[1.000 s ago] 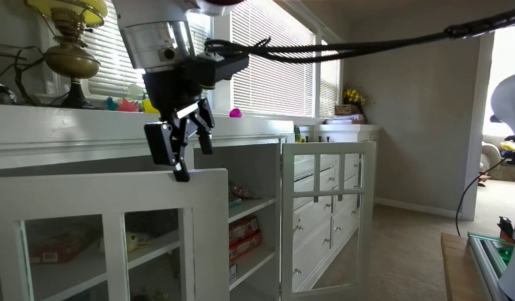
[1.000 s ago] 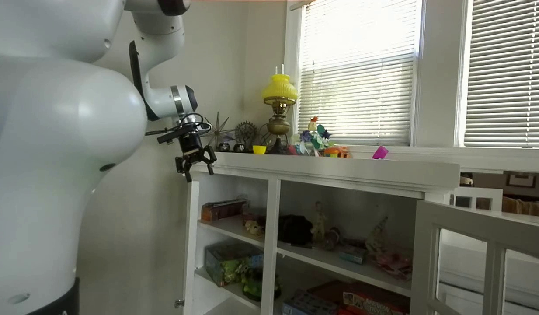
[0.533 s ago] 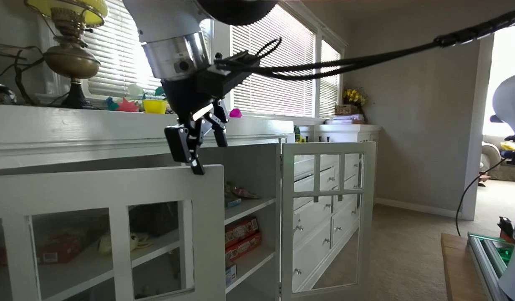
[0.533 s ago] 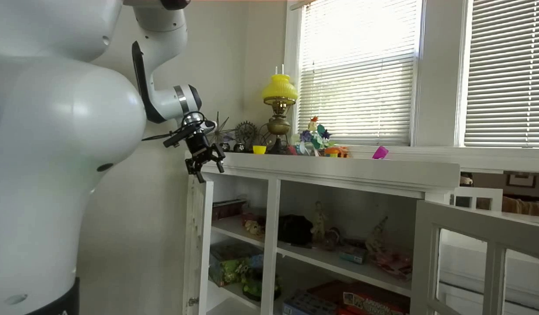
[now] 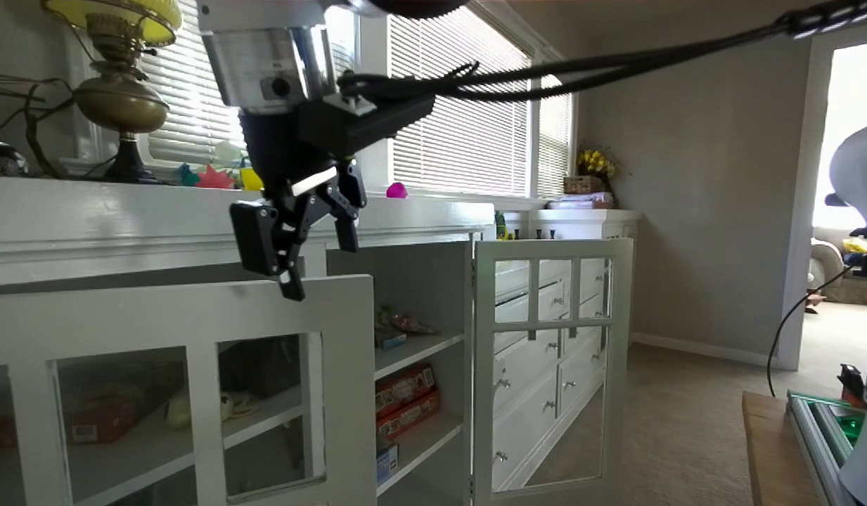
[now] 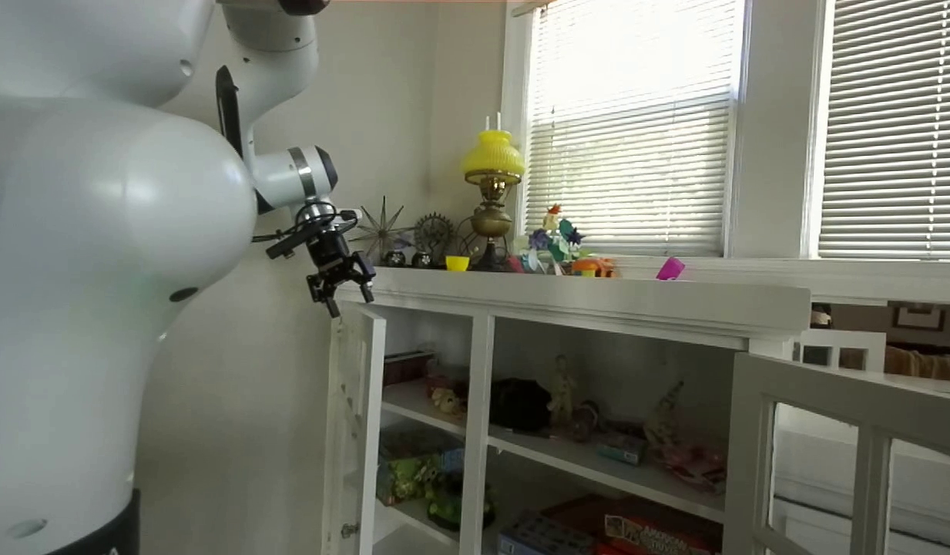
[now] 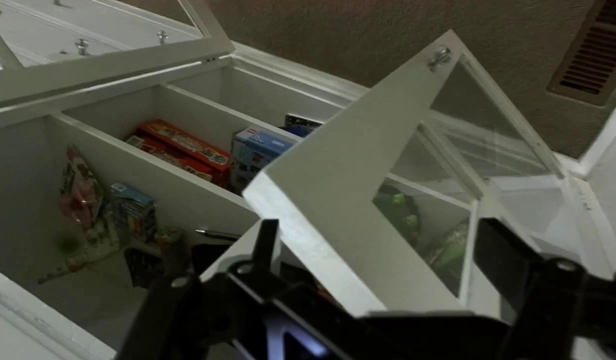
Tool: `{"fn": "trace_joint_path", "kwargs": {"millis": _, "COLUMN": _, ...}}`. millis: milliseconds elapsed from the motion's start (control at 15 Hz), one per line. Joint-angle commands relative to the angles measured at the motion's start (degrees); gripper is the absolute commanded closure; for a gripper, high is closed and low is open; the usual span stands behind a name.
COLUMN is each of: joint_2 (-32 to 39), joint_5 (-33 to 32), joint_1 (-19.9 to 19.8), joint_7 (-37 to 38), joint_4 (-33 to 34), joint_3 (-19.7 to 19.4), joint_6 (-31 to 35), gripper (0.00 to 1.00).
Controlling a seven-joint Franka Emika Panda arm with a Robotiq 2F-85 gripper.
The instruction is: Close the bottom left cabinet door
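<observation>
The bottom left cabinet door (image 5: 347, 316), white with glass panes, stands open. It shows edge-on in an exterior view (image 6: 373, 432). In the wrist view the door (image 7: 347, 170) stands partly open beside the shelves, its metal knob (image 7: 440, 57) far down its face. My gripper is open and empty over the door's top near its free end in both exterior views (image 5: 319, 266) (image 6: 351, 303). In the wrist view, the gripper (image 7: 380, 237) has its fingers spread, with the door's top edge between them. One fingertip overlaps the top rail; I cannot tell whether it touches.
Another paned door (image 5: 484, 393) stands open to the right; it shows in both exterior views (image 6: 752, 432). The cabinet top (image 6: 598, 297) carries a lamp (image 6: 491, 216) and ornaments. Shelves hold boxes (image 7: 183, 150). A cable (image 5: 588, 70) trails from the wrist.
The door has swung somewhat toward the cabinet. My gripper first moved along with it toward the cabinet, then moved back a little. Its fingers stayed open.
</observation>
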Motion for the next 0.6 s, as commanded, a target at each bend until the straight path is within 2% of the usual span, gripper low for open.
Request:
{"fn": "trace_joint_path", "kwargs": {"millis": 0, "joint_2": -1.94, "joint_5": 1.74, "joint_1": 1.45, "joint_7": 3.53, "joint_4": -0.44, "joint_3": 3.33, "joint_6": 1.96, "gripper": 0.28}}
{"fn": "trace_joint_path", "kwargs": {"millis": 200, "joint_2": -1.78, "joint_5": 3.72, "joint_1": 1.84, "joint_7": 5.76, "joint_4": -0.99, "joint_3": 5.11, "joint_6": 4.28, "gripper": 0.49}}
{"fn": "trace_joint_path", "kwargs": {"millis": 533, "joint_2": -1.73, "joint_5": 2.77, "joint_1": 1.18, "joint_7": 8.12, "joint_4": -4.21, "joint_3": 4.44, "joint_6": 8.03, "gripper": 0.84}}
